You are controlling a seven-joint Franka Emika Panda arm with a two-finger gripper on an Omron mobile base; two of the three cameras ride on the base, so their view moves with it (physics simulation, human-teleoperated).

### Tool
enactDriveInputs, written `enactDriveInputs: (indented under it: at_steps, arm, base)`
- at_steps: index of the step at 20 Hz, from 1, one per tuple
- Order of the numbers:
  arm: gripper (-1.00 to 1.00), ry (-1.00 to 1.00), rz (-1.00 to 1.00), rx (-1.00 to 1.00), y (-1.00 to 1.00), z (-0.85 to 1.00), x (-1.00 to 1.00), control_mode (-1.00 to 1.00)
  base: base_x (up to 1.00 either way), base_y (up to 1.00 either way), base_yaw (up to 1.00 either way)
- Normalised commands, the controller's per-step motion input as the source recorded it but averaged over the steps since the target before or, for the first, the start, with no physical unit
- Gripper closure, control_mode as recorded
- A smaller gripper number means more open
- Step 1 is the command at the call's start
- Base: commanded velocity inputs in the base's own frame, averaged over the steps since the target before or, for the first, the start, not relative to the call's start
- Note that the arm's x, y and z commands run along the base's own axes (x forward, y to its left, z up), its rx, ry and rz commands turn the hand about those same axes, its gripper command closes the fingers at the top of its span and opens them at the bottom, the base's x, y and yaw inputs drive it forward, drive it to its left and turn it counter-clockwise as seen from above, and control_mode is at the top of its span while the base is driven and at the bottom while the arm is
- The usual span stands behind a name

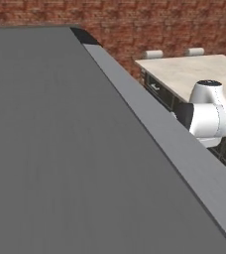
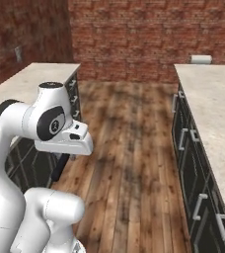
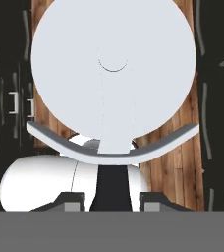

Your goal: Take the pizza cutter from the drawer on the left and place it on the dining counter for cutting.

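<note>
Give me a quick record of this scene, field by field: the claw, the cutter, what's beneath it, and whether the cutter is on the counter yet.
claw: claw shut on the black handle of the cutter
cutter: pale round wheel and curved grey guard point away from the claw
beneath: wood floor, with dark cabinets on both sides
dining counter: dining counter has a dark grey top; the cutter is not yet on it
</note>
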Motion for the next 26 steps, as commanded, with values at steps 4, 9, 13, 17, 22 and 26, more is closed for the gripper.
enactDriveInputs:
  at_steps: [4,9,13,17,22,26]
  arm:
    - [1.00,0.00,0.00,0.00,0.00,0.00,0.00,1.00]
    - [1.00,0.00,0.00,0.00,0.00,0.00,0.00,1.00]
    - [1.00,0.00,0.00,0.00,0.00,0.00,0.00,1.00]
    - [1.00,0.00,0.00,0.00,0.00,0.00,0.00,1.00]
    - [1.00,0.00,0.00,0.00,0.00,0.00,0.00,1.00]
    - [1.00,0.00,0.00,0.00,0.00,0.00,0.00,1.00]
  base:
    - [0.65,0.14,-0.13]
    - [0.52,0.30,-0.26]
    - [0.65,0.40,-0.30]
    - [0.97,0.17,-0.17]
    - [1.00,0.00,-0.16]
    - [0.81,0.00,-0.02]
